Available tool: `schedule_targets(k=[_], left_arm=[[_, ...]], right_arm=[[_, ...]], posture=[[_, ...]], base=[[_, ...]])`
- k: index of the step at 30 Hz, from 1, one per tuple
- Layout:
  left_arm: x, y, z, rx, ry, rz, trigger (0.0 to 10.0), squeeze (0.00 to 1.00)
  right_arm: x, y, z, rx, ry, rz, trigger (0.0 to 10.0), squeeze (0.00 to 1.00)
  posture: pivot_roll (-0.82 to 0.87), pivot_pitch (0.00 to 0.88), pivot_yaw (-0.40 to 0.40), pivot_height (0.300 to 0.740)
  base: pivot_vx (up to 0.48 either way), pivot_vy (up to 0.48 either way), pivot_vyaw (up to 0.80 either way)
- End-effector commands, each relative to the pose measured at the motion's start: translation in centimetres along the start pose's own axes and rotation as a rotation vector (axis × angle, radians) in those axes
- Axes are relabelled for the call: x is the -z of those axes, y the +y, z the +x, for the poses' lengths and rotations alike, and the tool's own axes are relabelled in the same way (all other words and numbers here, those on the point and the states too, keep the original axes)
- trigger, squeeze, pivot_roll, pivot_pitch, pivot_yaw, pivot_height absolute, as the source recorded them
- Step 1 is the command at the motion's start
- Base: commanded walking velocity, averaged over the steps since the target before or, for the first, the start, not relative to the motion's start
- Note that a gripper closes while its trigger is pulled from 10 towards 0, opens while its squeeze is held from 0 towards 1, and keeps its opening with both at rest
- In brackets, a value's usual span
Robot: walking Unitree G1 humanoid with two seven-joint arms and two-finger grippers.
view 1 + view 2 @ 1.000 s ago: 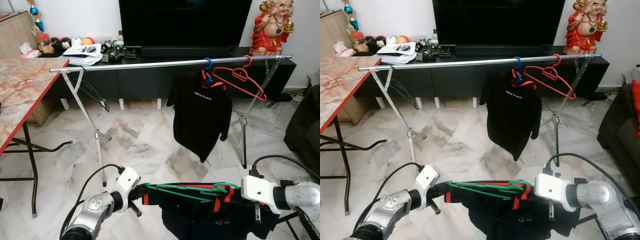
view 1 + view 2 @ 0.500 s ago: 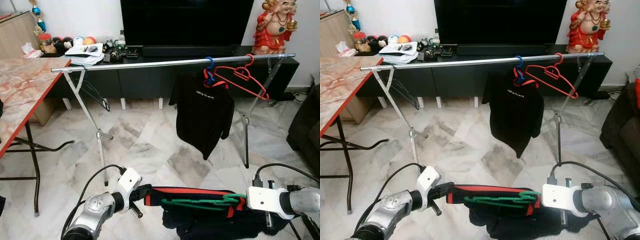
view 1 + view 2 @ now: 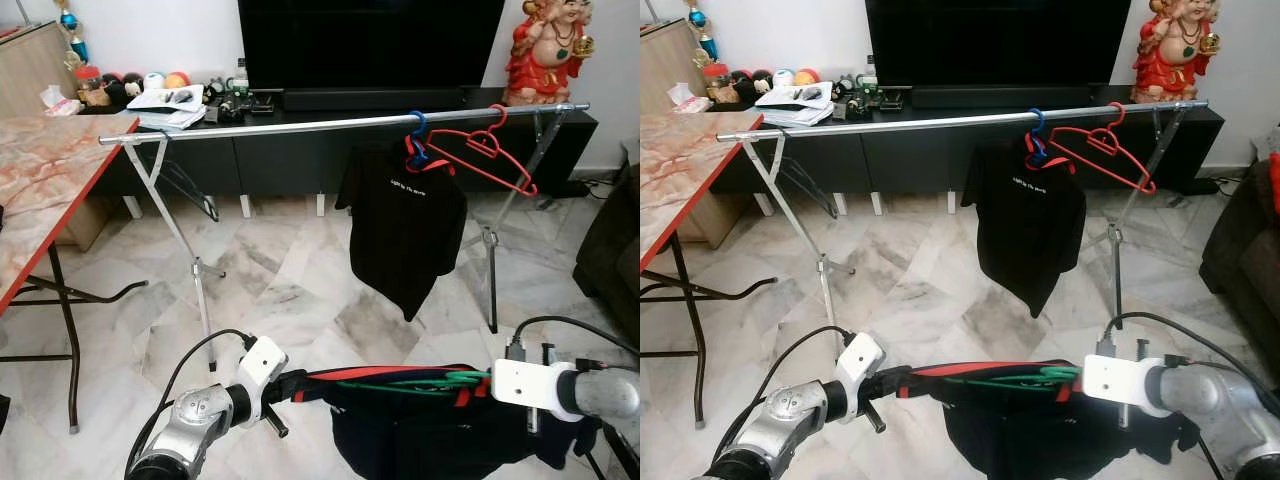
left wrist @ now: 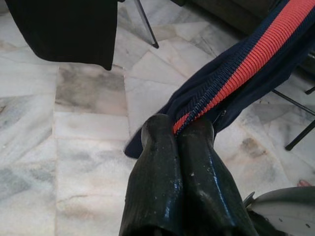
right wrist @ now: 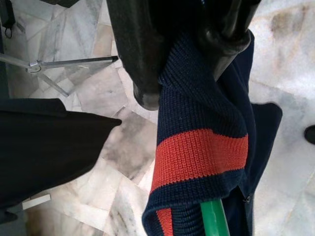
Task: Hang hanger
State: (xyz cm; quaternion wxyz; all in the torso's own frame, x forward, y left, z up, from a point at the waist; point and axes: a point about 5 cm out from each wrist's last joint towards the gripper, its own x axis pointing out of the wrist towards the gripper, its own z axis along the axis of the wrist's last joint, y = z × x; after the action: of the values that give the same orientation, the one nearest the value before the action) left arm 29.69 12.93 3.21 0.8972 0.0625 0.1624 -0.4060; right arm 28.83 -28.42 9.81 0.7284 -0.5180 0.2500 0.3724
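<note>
A navy garment (image 3: 420, 432) with a red-striped ribbed band is stretched between my two grippers, low in front of me. A green hanger (image 3: 412, 380) lies inside its top edge. My left gripper (image 3: 300, 385) is shut on the ribbed band (image 4: 231, 73). My right gripper (image 3: 482, 378) is shut on the knit fabric (image 5: 202, 147), with the green hanger's bar (image 5: 214, 219) poking out below it. Ahead stands a silver rail (image 3: 340, 124). On it hang a black T-shirt (image 3: 405, 225) on a blue hanger (image 3: 416, 128) and a bare red hanger (image 3: 487, 155).
A red-edged marble-look table (image 3: 45, 190) stands at the left. The rail's crossed legs (image 3: 190, 255) rest on the marble floor. Behind are a black TV console (image 3: 280, 150), a TV and a red figurine (image 3: 545, 50). A dark sofa (image 3: 612, 250) sits at the right.
The garment and green hanger dipped half a second ago and have come back up. The fabric now runs tauter and flatter between the two grippers.
</note>
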Motion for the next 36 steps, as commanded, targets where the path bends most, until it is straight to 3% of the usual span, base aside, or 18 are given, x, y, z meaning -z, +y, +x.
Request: schedule_targets(k=[1, 7, 11, 20, 25, 31, 36], left_arm=[[1.4, 1.1, -1.6, -0.046, 0.069, -0.001, 0.0, 0.0], [1.8, 1.1, -2.0, -0.013, 0.118, 0.046, 0.0, 0.0], [1.7, 1.2, -2.0, -0.008, 0.118, 0.04, 0.0, 0.0], [1.2, 1.4, -2.2, 0.03, 0.123, 0.061, 0.0, 0.0], [-1.4, 1.7, -1.9, 0.087, 0.02, 0.023, 0.0, 0.0], [-4.7, 0.6, -1.8, 0.246, -0.079, 0.05, 0.0, 0.0], [-5.7, -0.6, -1.9, 0.337, -0.094, 0.064, 0.0, 0.0]], right_arm=[[1.1, -1.0, -0.9, 0.075, 0.045, 0.059, 0.0, 0.0], [1.4, -0.2, -0.4, 0.071, 0.073, 0.06, 0.0, 0.0], [2.3, 0.6, -0.2, 0.032, 0.173, -0.012, 0.0, 0.0], [2.0, 0.3, 0.8, 0.142, 0.214, 0.064, 0.0, 0.0], [1.4, 2.2, 2.4, 0.076, 0.214, 0.065, 0.0, 0.0], [-1.0, 4.8, 5.5, 0.023, 0.139, 0.145, 0.0, 0.0], [-2.2, 5.0, 6.6, 0.061, 0.112, 0.2, 0.0, 0.0]], posture=[[-0.08, 0.065, 0.032, 0.74], [-0.08, 0.067, 0.032, 0.74], [-0.08, 0.067, 0.031, 0.74], [-0.08, 0.061, 0.03, 0.74], [-0.07, 0.056, 0.029, 0.74], [-0.06, 0.044, 0.034, 0.74], [-0.06, 0.04, 0.036, 0.74]], base=[[0.0, 0.0, 0.0], [0.0, 0.0, 0.0], [0.0, 0.0, 0.0], [0.0, 0.0, 0.0], [0.0, 0.0, 0.0], [0.0, 0.0, 0.0], [0.0, 0.0, 0.0]])
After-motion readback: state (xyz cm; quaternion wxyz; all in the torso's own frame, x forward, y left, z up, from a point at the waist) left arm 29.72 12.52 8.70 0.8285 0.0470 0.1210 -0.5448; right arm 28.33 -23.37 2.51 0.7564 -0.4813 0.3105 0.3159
